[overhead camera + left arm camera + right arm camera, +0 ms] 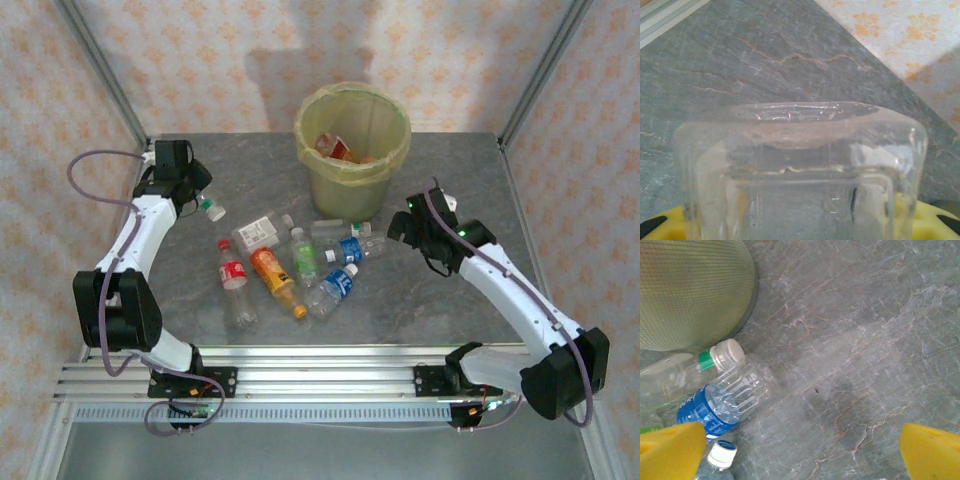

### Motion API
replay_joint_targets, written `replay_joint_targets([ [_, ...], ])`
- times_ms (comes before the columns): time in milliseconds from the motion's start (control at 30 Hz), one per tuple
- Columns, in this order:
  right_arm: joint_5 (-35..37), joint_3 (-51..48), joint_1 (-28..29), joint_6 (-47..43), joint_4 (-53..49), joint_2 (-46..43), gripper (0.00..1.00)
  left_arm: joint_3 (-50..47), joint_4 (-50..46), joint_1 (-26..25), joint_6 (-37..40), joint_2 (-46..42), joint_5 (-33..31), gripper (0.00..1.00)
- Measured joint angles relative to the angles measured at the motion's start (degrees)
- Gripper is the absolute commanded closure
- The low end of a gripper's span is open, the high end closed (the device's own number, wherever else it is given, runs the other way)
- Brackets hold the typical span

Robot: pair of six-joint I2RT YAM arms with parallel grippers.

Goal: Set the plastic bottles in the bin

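Several plastic bottles lie in a cluster mid-table: a red-labelled one (232, 276), an orange one (274, 274), a green-labelled one (303, 258) and blue-labelled ones (336, 287). The bin (352, 150), lined with a yellow-green bag, stands behind them with some items inside. My left gripper (198, 193) at the far left is shut on a clear bottle (800, 165) whose green-and-white cap end (212, 210) sticks out; its base fills the space between the yellow fingers. My right gripper (800, 452) stands open over bare table, right of a blue-labelled bottle (722, 400) and a white-capped one (687, 371).
The bin's wall (690, 290) is close at the upper left of the right wrist view. Another white cap (722, 454) lies by the right gripper's left finger. Frame posts and papered walls enclose the grey stone table (420, 300).
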Motion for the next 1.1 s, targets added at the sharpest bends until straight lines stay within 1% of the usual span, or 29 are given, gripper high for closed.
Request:
replay_joint_targets([
  [133, 0.87, -2.99, 0.0, 1.66, 1.49, -0.15, 0.01, 3.91, -2.19, -2.08, 1.33, -0.55, -0.04, 0.62],
  [333, 1.44, -8.28, 0.0, 4.2, 3.58, -0.63, 0.01, 13.97, -3.5, -6.38, 2.34, -1.05, 0.22, 0.62],
  [567, 2.08, -10.43, 0.0, 5.64, 4.37, -2.45, 0.01, 27.06, -3.91, -15.15, 3.41, 0.66, 0.55, 0.62],
  [767, 2.95, -10.43, 0.0, 5.92, 4.42, -2.75, 0.01, 40.98, -4.02, -21.53, 4.63, 9.42, 1.4, 0.62],
  [1000, 4.07, -10.69, 0.0, 6.69, 4.7, -3.02, 0.01, 58.97, -6.67, -26.69, 7.5, 23.08, 2.25, 0.62],
  [1100, 4.22, -10.99, 0.0, 6.82, 4.96, -3.04, 0.01, 66.27, -6.95, -29.0, 9.07, 28.48, 3.58, 0.62],
])
